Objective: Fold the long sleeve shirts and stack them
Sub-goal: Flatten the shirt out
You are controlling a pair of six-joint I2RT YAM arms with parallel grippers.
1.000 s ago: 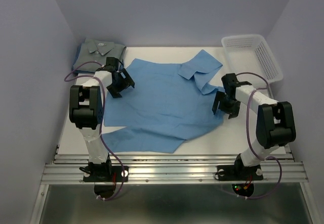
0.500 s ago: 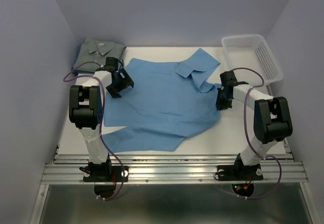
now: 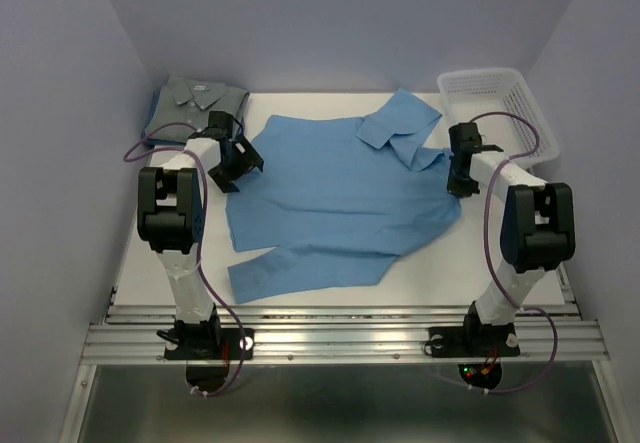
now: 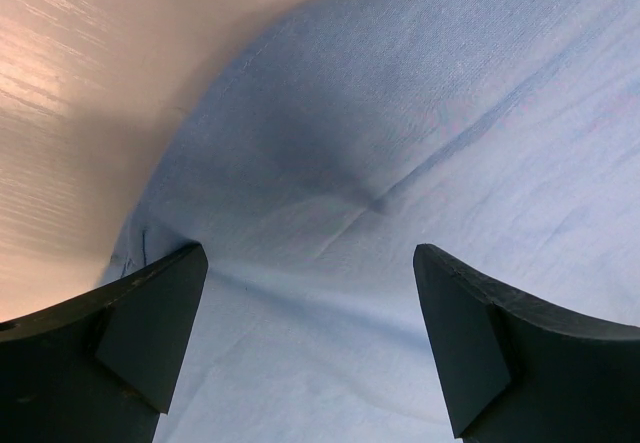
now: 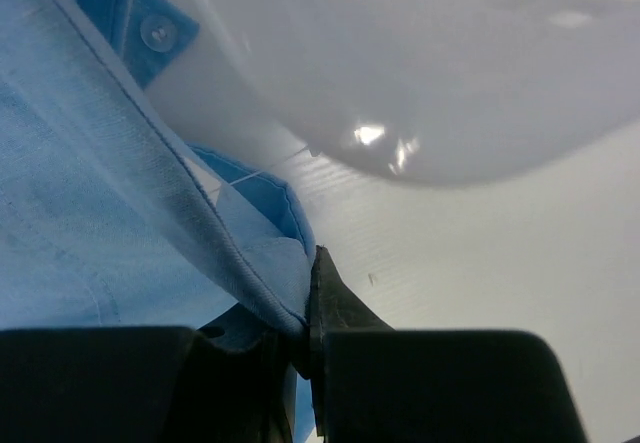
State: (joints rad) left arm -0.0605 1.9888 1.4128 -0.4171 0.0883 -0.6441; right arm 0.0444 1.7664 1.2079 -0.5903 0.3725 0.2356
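Left arm (image 3: 168,208) and right arm (image 3: 535,228) look pretty identical: white-wrapped links, chunky black joint housings, a purplish cable (image 3: 486,243) looping off each one down to black bases (image 3: 205,341). Up close the fingers (image 4: 140,338) are plain matte black wedges

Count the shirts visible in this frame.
2. The light blue shirt lies spread across the middle, its edge pinched by the right hand; the grey shirt folded at the far left corner.
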